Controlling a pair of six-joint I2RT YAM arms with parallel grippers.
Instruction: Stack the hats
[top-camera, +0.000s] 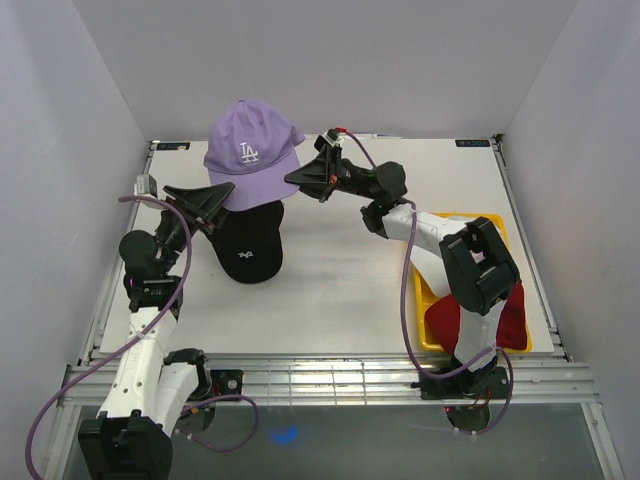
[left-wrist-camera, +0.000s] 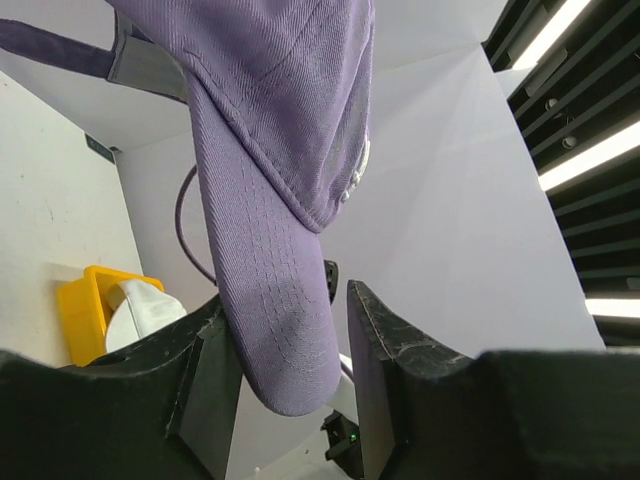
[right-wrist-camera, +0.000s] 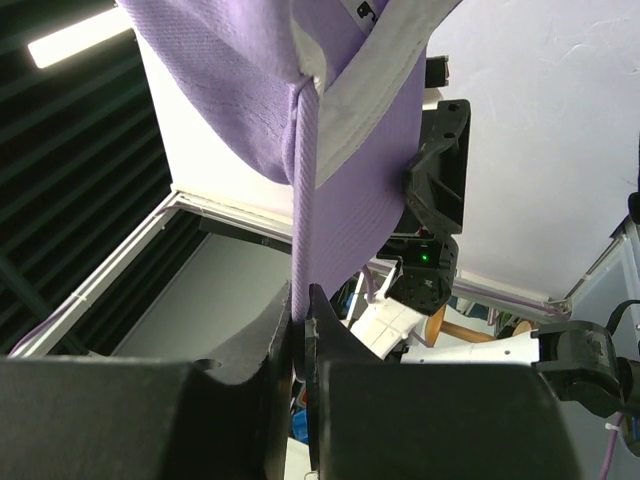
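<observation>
Lavender cap (top-camera: 250, 150) is off the counter (top-camera: 400, 290), hanging between the two claws over the far left part, white logo facing up. Right claw (top-camera: 292, 178): closed on the lavender cap's brim; the wrist view shows both fingers (right-wrist-camera: 260, 350) pinched together on a strip of fabric. Left claw (top-camera: 226, 192): jaws apart with the brim between them; the brim touches one finger (left-wrist-camera: 215, 370), and a thin gap shows at the other. Black cap (top-camera: 250, 247) with a small white logo sits on the counter directly under the lavender cap, partly covered by it, brim toward the near edge. Yellow tray (top-camera: 470, 218) is at the near right corner with a dark red cap (top-camera: 513, 318) in it, mostly hidden by the right arm
</observation>
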